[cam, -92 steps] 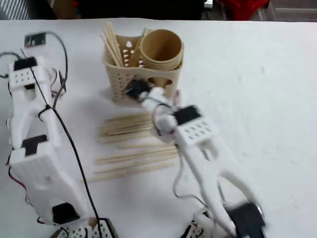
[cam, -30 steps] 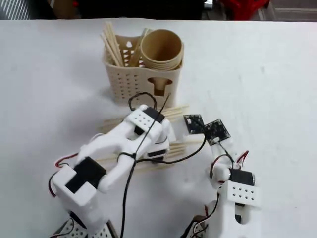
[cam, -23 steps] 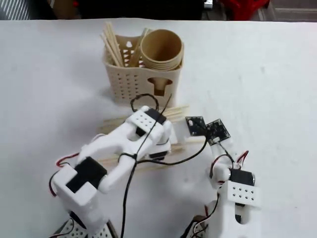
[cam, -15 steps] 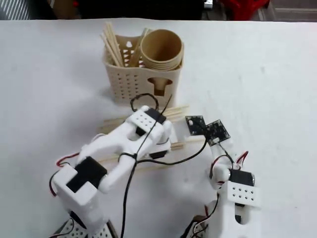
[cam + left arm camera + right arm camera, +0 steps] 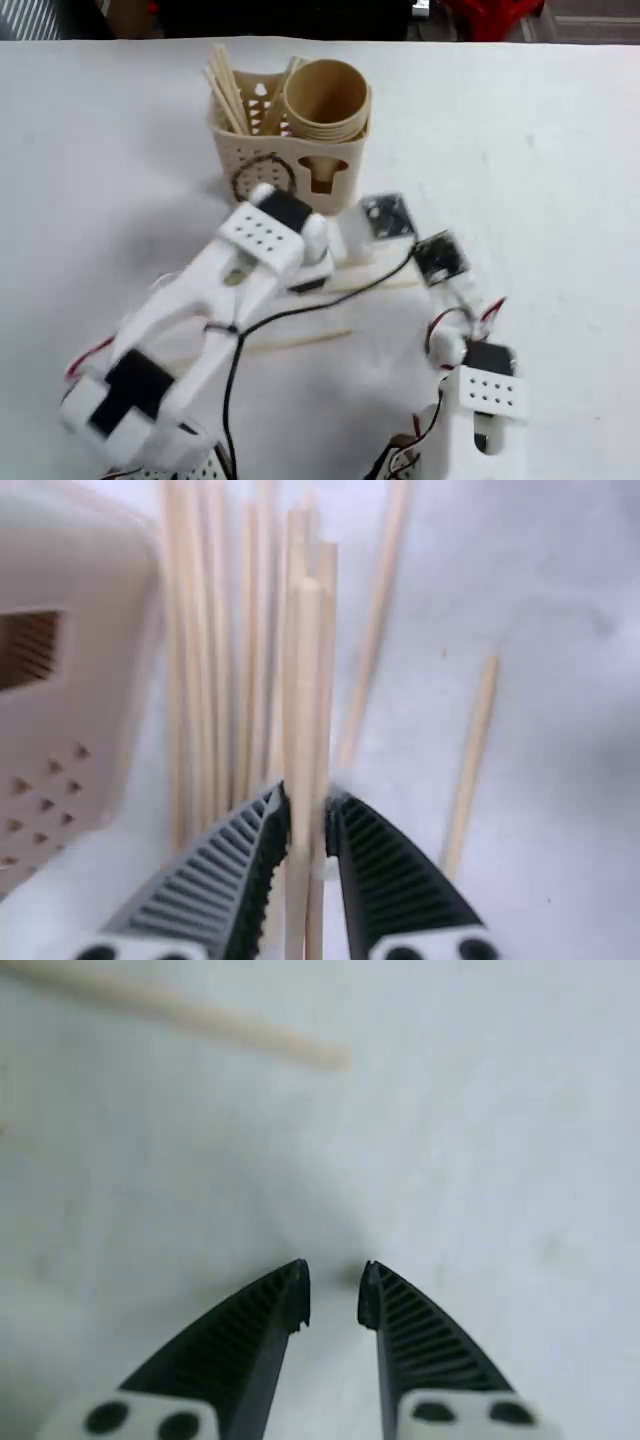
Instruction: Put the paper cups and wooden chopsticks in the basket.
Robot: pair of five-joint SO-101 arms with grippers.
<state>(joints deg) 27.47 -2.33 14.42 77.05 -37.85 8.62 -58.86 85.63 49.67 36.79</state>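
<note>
**Left arm clamps chopsticks in front of the basket**

The left arm [image 5: 190,310] stretches from the near edge of the table [image 5: 540,150] toward the basket [image 5: 250,170], its wrist tipped down just in front of the basket wall. The left gripper [image 5: 305,815] is closed tight on a bundle of chopsticks [image 5: 306,670]. Loose chopsticks [image 5: 300,340] lie on the table beside the arm. The right arm [image 5: 478,395] sits folded back near the edge. The right gripper [image 5: 333,1295] points down at the table, jaws slightly apart and holding nothing. Paper cups [image 5: 327,95] and upright chopsticks [image 5: 228,90] stand in the basket.
</note>
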